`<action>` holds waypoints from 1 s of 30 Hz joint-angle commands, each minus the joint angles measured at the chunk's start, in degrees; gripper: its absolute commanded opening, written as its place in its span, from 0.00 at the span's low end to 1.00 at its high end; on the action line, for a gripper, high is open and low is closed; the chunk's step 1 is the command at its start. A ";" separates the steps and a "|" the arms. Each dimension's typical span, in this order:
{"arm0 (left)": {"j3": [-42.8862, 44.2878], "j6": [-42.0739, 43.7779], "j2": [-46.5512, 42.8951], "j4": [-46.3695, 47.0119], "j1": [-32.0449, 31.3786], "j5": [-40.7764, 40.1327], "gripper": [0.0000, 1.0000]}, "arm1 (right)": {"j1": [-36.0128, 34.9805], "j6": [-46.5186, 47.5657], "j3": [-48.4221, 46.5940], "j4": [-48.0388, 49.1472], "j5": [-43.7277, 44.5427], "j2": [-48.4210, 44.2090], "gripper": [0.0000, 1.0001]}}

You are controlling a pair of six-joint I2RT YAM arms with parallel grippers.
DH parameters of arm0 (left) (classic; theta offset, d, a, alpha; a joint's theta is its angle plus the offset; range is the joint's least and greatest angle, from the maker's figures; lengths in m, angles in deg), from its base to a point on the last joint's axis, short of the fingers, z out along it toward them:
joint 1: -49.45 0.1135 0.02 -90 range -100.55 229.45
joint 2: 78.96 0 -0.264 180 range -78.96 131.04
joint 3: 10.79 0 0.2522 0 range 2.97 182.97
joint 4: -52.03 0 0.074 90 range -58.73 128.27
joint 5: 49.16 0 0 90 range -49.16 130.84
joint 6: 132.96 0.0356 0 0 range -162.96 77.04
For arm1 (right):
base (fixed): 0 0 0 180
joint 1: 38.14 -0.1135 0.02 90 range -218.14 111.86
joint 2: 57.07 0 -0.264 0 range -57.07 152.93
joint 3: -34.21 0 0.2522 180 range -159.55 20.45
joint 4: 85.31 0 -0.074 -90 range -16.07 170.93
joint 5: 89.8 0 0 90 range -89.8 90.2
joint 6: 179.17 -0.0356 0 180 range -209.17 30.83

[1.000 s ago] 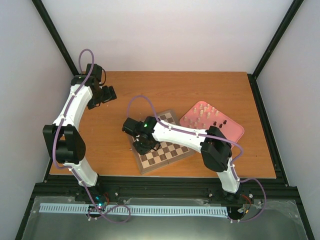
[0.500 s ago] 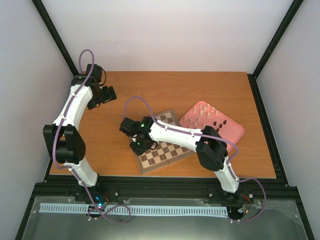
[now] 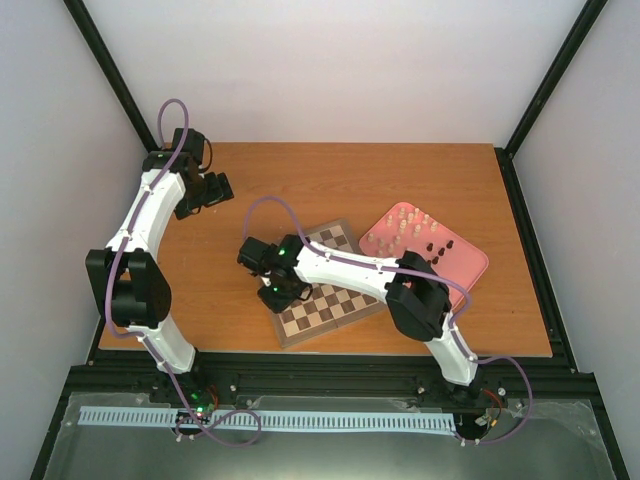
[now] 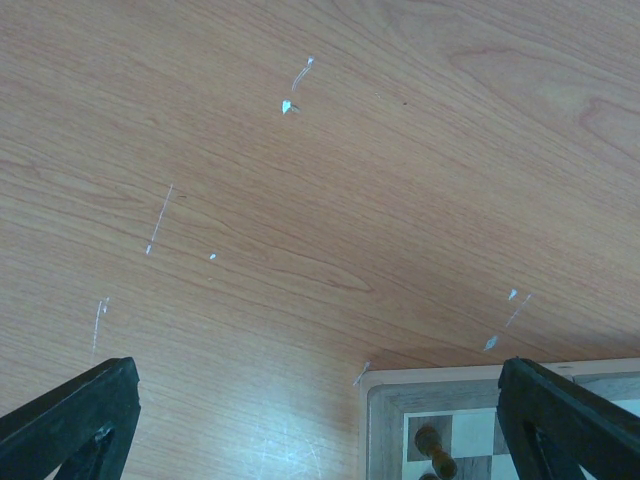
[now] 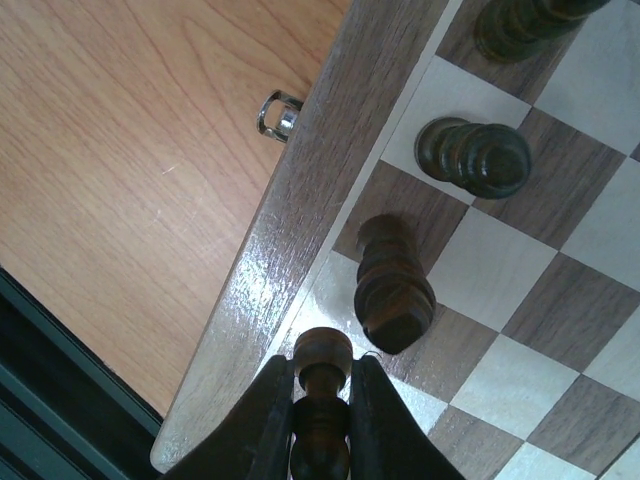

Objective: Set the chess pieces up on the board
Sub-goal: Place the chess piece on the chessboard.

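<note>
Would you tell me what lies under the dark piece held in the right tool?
A pale corner square of the board shows beneath the dark piece; its base shows just beyond the right tool's tips, but contact cannot be seen.

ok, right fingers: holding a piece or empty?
Holding. Right wrist view: the fingers of the right gripper pinch a dark chess piece by its stem, near the board corner.
</note>
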 commanded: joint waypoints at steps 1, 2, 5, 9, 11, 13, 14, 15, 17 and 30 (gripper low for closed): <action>0.04 -0.18 -1.08 0.58 -0.30 -0.56 1.00 | -0.66 0.75 -1.86 -0.07 0.02 2.10 0.03; 0.12 -0.20 -1.04 0.51 -0.26 -0.56 1.00 | -0.68 0.72 -2.07 -0.24 0.13 2.23 0.03; 0.13 -0.20 -1.08 0.50 -0.29 -0.56 1.00 | -0.67 0.74 -2.29 -0.33 0.34 2.58 0.03; 0.10 -0.11 -1.07 0.50 -0.28 -0.64 1.00 | -0.66 0.86 -2.50 -0.49 0.33 2.87 0.03; 0.04 -0.11 -1.09 0.50 -0.28 -0.72 1.00 | -0.65 0.83 -2.54 -0.59 0.72 2.87 0.03; 0.04 -0.11 -1.09 0.50 -0.32 -0.75 1.00 | -0.66 0.83 -2.69 -0.65 0.83 3.02 0.04; 0.04 -0.11 -1.11 0.50 -0.30 -0.79 1.00 | -0.66 0.87 -2.70 -0.70 0.83 3.20 0.04; 0.04 -0.08 -1.11 0.50 -0.29 -0.82 1.00 | -0.67 0.82 -2.87 -0.83 0.89 3.30 0.05; 0.04 -0.07 -1.04 0.50 -0.25 -0.78 1.00 | -0.66 0.82 -2.95 -0.92 1.01 3.29 0.08; 0.15 -0.05 -1.06 0.41 -0.33 -0.73 1.00 | -0.71 0.76 -3.45 -1.76 1.95 3.78 0.14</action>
